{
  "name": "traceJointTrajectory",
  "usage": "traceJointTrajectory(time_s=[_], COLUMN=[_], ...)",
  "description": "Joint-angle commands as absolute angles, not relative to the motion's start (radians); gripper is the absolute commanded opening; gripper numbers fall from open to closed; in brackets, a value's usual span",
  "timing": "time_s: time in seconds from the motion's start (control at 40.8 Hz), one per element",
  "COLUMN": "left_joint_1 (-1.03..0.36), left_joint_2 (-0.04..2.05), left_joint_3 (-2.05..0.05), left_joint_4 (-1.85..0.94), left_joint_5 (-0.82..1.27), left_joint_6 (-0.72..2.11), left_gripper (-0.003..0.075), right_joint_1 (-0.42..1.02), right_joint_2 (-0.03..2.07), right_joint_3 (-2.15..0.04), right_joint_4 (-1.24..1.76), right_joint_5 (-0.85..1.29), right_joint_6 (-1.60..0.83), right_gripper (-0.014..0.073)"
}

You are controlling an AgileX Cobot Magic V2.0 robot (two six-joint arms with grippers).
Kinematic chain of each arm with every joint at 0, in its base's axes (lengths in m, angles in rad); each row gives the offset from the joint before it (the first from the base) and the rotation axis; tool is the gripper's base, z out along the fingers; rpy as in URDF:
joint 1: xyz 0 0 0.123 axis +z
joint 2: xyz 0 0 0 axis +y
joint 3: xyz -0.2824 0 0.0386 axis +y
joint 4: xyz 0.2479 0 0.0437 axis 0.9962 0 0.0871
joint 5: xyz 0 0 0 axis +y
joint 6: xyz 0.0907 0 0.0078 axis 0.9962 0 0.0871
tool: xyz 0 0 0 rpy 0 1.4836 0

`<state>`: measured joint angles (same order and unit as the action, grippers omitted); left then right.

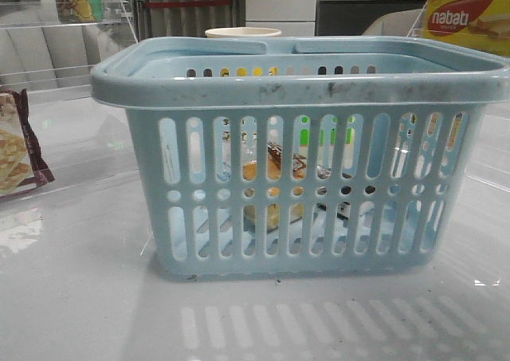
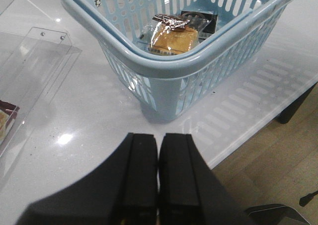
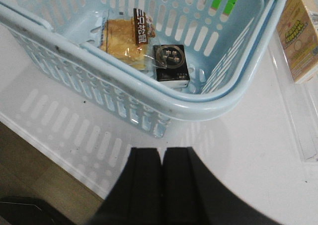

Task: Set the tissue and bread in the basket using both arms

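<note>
The light-blue basket (image 1: 295, 90) stands in the middle of the white table. The bread (image 3: 122, 36), golden-yellow in a clear wrapper with a dark label strip, lies on the basket floor; it shows in the left wrist view (image 2: 173, 36) and through the slots in the front view (image 1: 273, 170). A small dark tissue pack (image 3: 170, 62) lies beside it inside the basket (image 3: 149, 93). My left gripper (image 2: 159, 138) is shut and empty above the table beside a basket corner (image 2: 164, 71). My right gripper (image 3: 162, 153) is shut and empty outside the basket's other side.
A maroon-edged cracker packet (image 1: 17, 146) lies at the left by clear acrylic stands (image 2: 39, 61). A green-and-yellow printed pack (image 3: 300, 34) lies right of the basket. A red-and-yellow Nabati box (image 1: 470, 18) and a cup (image 1: 243, 33) stand behind. The table edge (image 3: 59, 158) is near both grippers.
</note>
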<state>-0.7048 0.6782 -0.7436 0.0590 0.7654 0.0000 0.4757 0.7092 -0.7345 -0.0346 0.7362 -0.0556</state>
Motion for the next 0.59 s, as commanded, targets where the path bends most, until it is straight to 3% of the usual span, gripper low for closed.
traceJointTrajectory(time_s=[0.0, 0.564], left_joint_1=[-0.711, -0.711], left_joint_2=[0.677, 0.677], left_joint_3=[-0.771, -0.771], left_joint_4=[0.062, 0.062], left_joint_5=[0.688, 0.688], left_joint_6=[0.0, -0.005], left_gripper=[0.0091, 0.0091], right_joint_1=[0.476, 0.476], right_joint_2=[0.705, 0.705], right_joint_3=[-0.762, -0.762], right_joint_4=[-0.047, -0.047], right_joint_5=[0.677, 0.683], right_joint_6=[-0.063, -0.063], right_gripper=[0.0058, 0.0057])
